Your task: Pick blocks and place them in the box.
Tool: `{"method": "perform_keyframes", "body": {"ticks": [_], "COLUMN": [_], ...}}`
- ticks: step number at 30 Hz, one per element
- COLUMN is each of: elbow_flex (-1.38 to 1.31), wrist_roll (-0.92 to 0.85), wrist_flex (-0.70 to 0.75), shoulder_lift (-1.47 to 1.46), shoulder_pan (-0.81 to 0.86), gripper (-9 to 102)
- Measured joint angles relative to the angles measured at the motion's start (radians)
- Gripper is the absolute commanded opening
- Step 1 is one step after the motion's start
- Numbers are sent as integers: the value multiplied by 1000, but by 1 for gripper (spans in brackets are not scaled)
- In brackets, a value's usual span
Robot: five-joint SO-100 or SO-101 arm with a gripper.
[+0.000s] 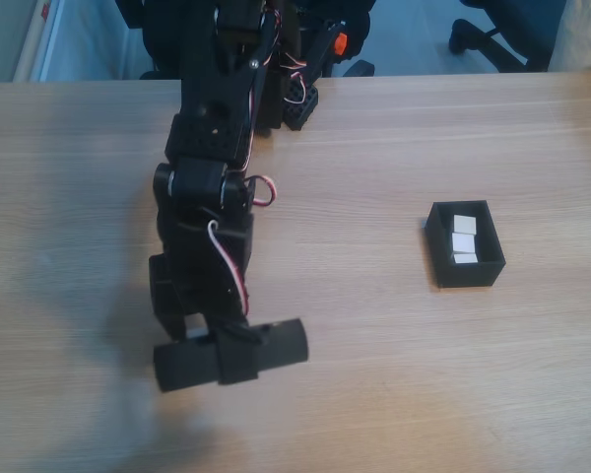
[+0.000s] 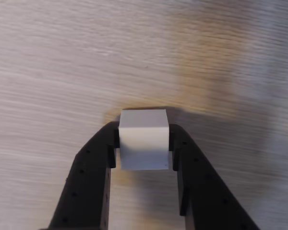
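Block [image 2: 144, 143] sits squarely between our fingertips in the wrist view, gripper [image 2: 144, 148] clamped on it, one finger on each side face. It's a plain pale cube, clean edges, no marks. We want to hold that squeeze even, lift straight off the table [image 2: 62, 57] before swinging, so it doesn't twist out. Further out, in the fixed view, the box [image 1: 439, 251] waits well off to the right of our gripper [image 1: 202, 340], small, black, open-topped, with three pale blocks [image 1: 463, 239] already lined up inside.
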Motion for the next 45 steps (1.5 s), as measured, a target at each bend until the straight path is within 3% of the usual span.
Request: {"method": "perform_keyframes", "body": {"ticks": [7,18,24,32,38,45], "elbow_flex": [259,506,506,442,356,336], "wrist_roll": [133,436,635,874,968,1003], "wrist_flex": [37,91,54,32,54,60], "shoulder_lift": [321,676,698,646,551,514], "shoulder_pan": [-143,-503,-707,-851,-876,-888], "gripper": [2,4,2,3,5,17]}}
